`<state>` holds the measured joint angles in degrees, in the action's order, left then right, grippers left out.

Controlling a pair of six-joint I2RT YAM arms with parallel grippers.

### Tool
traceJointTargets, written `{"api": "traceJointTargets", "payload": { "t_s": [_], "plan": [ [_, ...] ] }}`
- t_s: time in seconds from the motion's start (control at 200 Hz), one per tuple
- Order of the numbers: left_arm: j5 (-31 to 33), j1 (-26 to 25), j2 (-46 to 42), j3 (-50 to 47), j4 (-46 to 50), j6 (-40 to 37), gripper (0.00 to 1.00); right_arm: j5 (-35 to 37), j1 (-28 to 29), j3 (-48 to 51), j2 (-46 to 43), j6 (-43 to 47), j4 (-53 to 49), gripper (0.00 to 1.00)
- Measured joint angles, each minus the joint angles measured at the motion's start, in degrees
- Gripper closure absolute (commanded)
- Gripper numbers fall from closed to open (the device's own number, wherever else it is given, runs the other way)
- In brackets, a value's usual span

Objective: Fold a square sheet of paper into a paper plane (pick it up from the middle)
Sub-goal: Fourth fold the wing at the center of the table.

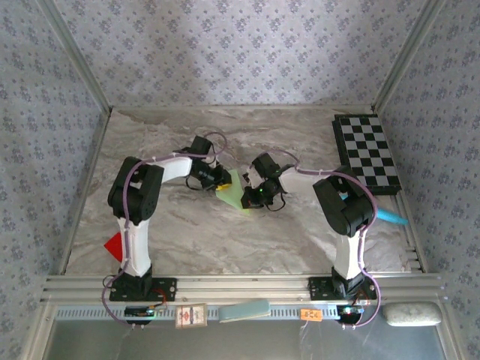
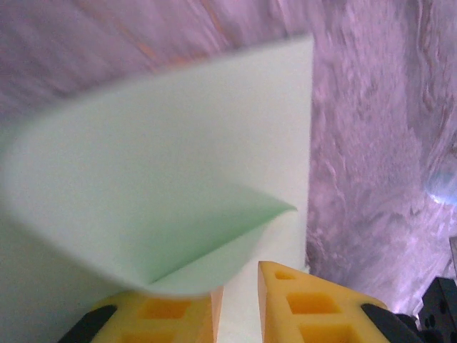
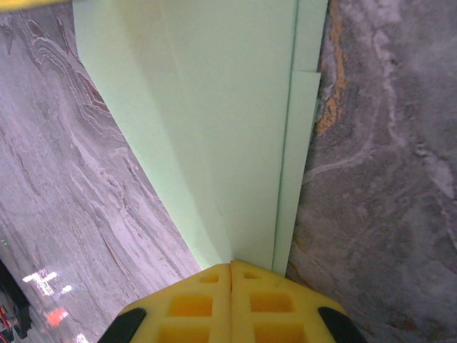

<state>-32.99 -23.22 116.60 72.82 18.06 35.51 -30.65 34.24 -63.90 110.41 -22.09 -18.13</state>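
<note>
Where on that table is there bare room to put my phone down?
Bare marble lies along the back, left of the chessboard, and in the near middle, in front of the paper plane. The centre is crowded: left gripper and right gripper meet at the paper.

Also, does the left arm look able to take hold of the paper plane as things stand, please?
Probably yes. The left gripper sits right at the paper plane, jaws slightly apart, with nothing in the way. The right gripper pinches it from the opposite side, apparently clear of the left.
</note>
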Motion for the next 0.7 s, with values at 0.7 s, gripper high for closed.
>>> {"api": "traceJointTargets", "payload": {
  "t_s": [0.7],
  "plan": [
    [9.2,8.7,-1.6,4.7,2.9,-2.6,0.77,-0.6,-0.3,-0.1,-0.2,1.7,-1.0,0.94]
  ]
}}
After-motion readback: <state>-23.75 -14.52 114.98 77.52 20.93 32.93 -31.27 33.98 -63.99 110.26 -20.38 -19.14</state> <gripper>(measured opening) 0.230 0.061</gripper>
